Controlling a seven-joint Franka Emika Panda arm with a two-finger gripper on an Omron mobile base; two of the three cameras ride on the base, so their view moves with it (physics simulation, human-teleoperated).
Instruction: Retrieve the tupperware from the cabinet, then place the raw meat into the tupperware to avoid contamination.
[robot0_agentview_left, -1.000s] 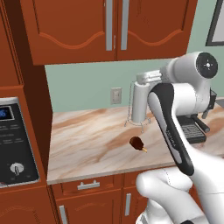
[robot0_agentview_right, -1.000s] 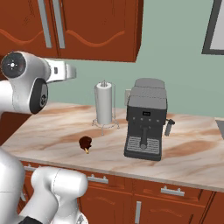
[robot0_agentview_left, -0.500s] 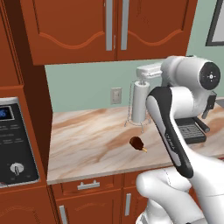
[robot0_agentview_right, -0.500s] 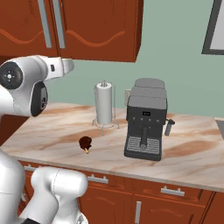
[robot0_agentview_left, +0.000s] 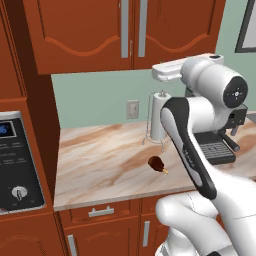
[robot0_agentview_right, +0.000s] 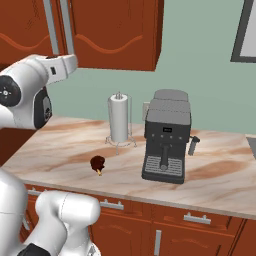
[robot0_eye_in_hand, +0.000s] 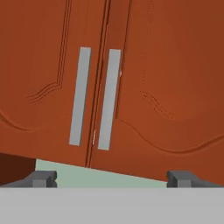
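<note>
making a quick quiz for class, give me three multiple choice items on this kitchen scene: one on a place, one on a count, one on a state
1. Where does the raw meat lie?
A. on the counter, in front of the paper-towel roll
B. on top of the coffee machine
C. inside a drawer

2. How many silver handles does the cabinet show?
A. one
B. two
C. four

3. How are the cabinet doors?
A. both shut
B. one ajar
C. both wide open

A: meat lies on marble before the roll.
B: two bars flank the seam.
A: doors meet, no gap.
</note>
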